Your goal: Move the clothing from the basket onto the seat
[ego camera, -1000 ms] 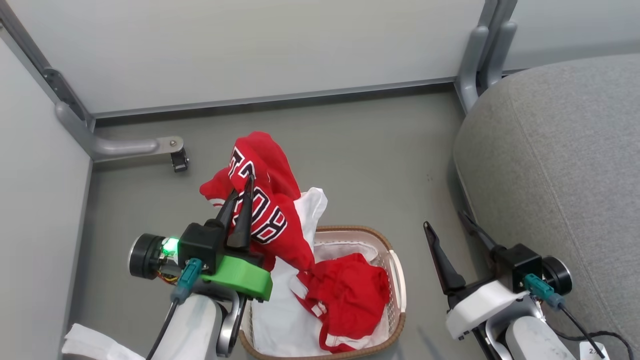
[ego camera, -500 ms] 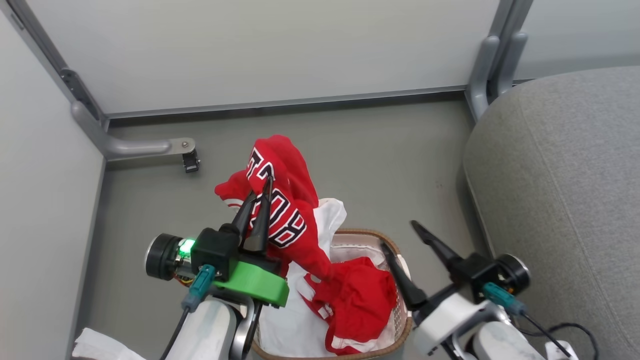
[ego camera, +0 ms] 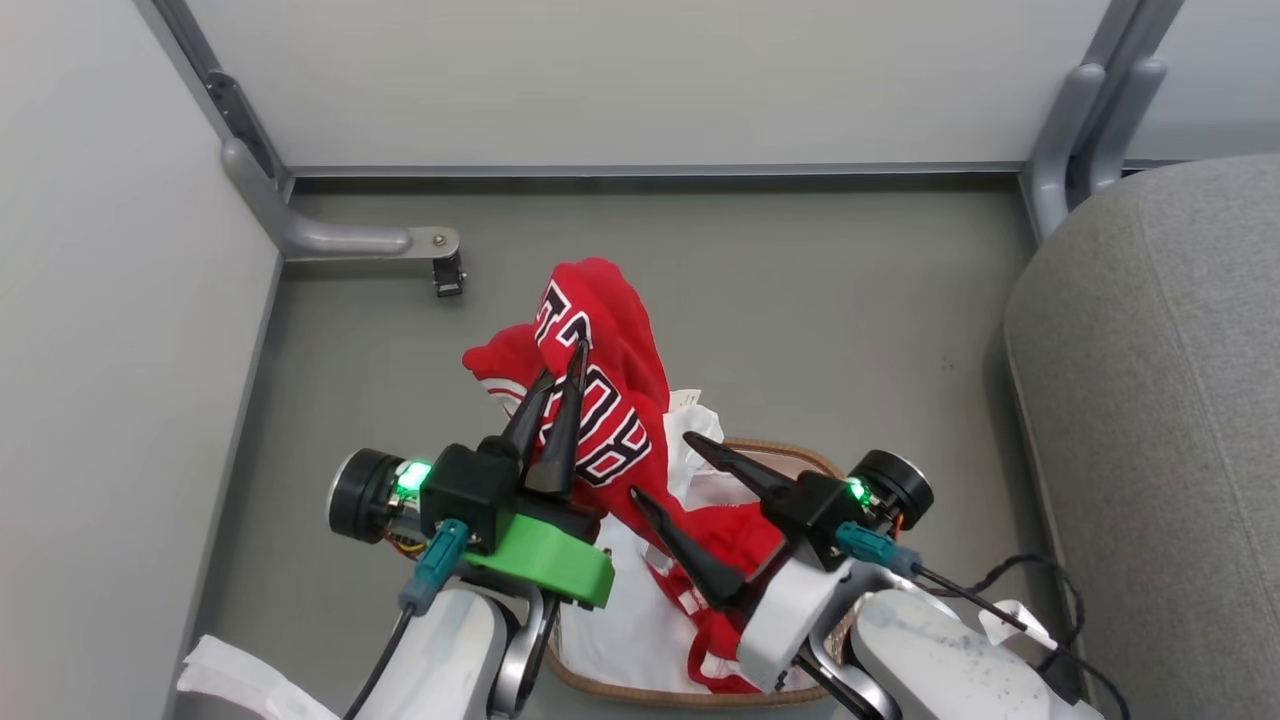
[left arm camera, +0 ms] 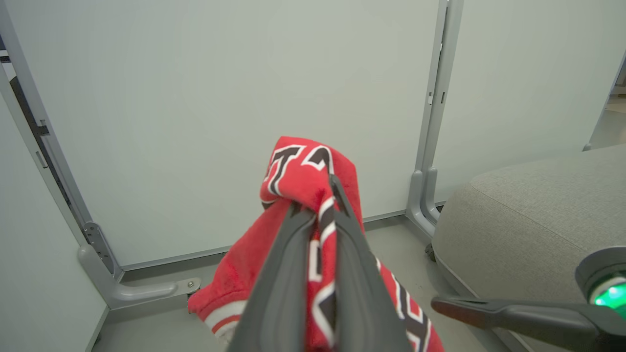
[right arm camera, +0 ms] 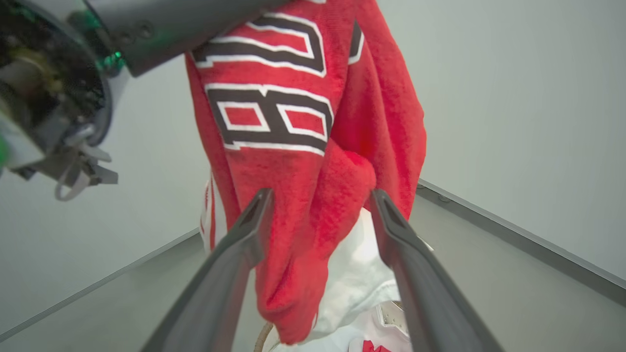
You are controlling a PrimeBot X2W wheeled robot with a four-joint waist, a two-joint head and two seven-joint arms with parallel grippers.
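- Black-fingered left gripper [ego camera: 565, 358] [left arm camera: 315, 200] is pinched together on a fold of the red jersey [ego camera: 610, 400] [left arm camera: 298, 166] [right arm camera: 303, 171], holding it up above the basket's far rim
- White-and-black block letters run down the jersey: a T and an A show at the top fold, rounder ones like O and B or 8 lower down; the whole word cannot be read
- Right gripper [ego camera: 662, 465] [right arm camera: 320, 193] has its fingers wide apart, one on either side of the hanging jersey's lower part, not closed on it
- Second red garment [ego camera: 735, 535] with white trim lies in the basket [ego camera: 780, 447] on a white cloth [ego camera: 620, 620]
- Basket stands on the grey floor [ego camera: 800, 300]; the grey seat [ego camera: 1150, 420] is well apart at its right
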